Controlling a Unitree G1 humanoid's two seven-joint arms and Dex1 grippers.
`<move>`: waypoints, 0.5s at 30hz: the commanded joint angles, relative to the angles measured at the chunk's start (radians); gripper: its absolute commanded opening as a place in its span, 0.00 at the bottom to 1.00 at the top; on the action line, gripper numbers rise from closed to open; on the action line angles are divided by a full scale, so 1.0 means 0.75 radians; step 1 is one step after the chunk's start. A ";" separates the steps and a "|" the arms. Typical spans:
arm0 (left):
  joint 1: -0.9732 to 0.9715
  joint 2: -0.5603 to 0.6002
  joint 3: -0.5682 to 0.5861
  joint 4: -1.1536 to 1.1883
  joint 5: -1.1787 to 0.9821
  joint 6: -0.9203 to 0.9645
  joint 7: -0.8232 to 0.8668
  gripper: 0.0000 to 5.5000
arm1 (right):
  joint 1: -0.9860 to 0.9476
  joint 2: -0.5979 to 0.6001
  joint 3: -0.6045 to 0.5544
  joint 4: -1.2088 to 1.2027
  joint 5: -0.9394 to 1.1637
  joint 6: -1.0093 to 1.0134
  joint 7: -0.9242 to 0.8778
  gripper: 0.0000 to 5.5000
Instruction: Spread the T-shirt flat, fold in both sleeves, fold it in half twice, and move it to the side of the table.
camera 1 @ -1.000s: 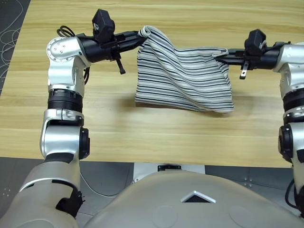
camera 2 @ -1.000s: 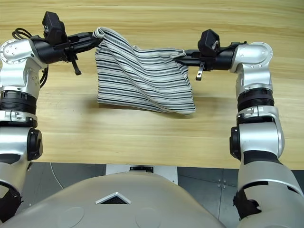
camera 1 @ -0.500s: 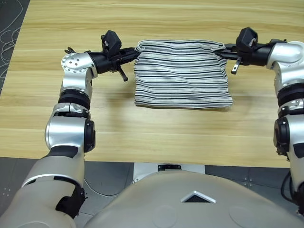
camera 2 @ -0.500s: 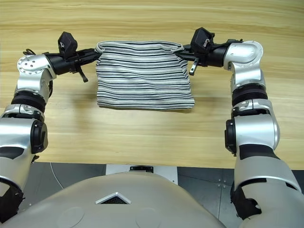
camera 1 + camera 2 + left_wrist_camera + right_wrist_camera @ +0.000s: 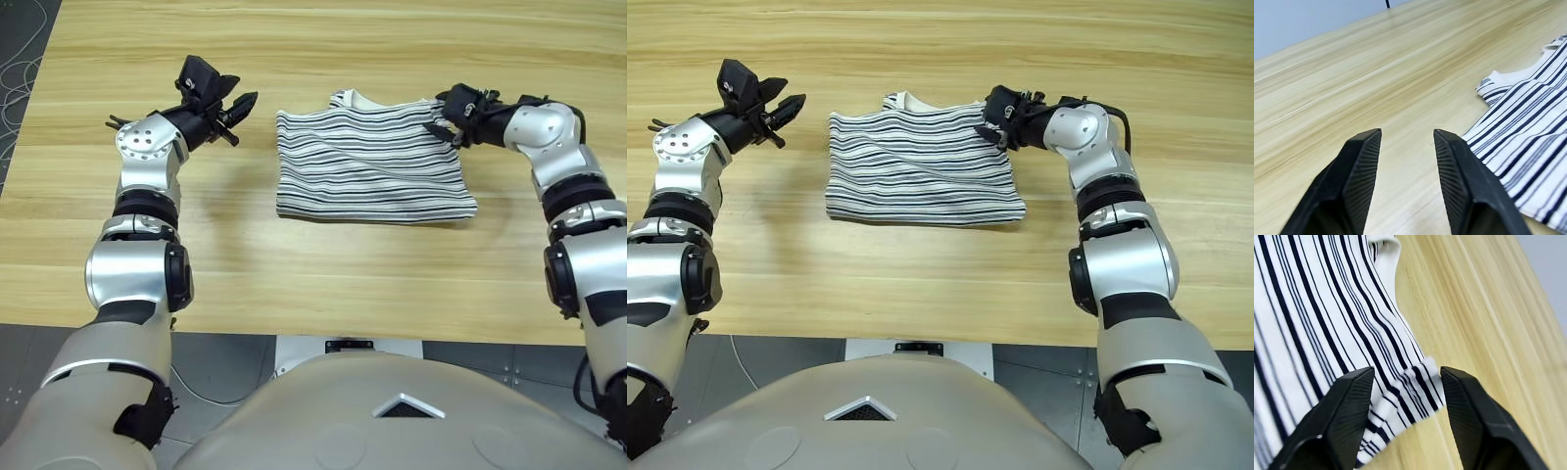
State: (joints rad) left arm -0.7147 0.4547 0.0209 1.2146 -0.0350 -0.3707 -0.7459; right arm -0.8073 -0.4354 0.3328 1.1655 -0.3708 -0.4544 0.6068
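The black-and-white striped T-shirt (image 5: 372, 168) lies folded in a flat rectangle on the wooden table (image 5: 323, 274), its white collar (image 5: 351, 97) showing at the far edge. My left gripper (image 5: 240, 103) hovers open a short way left of the shirt's far left corner, holding nothing; in the left wrist view its fingers (image 5: 1362, 171) frame bare wood, with the shirt (image 5: 1523, 142) off to one side. My right gripper (image 5: 441, 119) is open at the far right corner, and in the right wrist view that striped corner (image 5: 1415, 382) lies between the spread fingers (image 5: 1464, 406).
Bare wood lies on all sides of the shirt, widest to the left and right. Dark floor with thin cables (image 5: 24, 39) borders the table at the far left.
Both grippers lowered the shirt's lifted edge onto the table and opened. The left gripper drew back to the left, clear of the cloth. The right one stays at the corner.
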 commanded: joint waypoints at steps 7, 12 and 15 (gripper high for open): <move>0.119 -0.108 -0.003 -0.361 -0.043 -0.163 -0.039 0.36 | 0.002 -0.075 0.145 -0.251 -0.282 0.007 -0.400 0.63; 0.177 -0.236 -0.098 -0.676 -0.032 -0.101 -0.019 0.36 | 0.237 -0.064 0.003 -0.773 -0.066 0.100 -0.315 0.63; 0.134 -0.302 -0.145 -0.515 0.026 -0.093 0.028 0.36 | 0.439 -0.035 0.013 -1.021 0.025 0.200 -0.205 0.63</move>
State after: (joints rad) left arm -0.5972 0.2469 -0.0677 0.7435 -0.0539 -0.4512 -0.7520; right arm -0.5613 -0.4750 0.3344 0.4881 -0.3821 -0.3546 0.4068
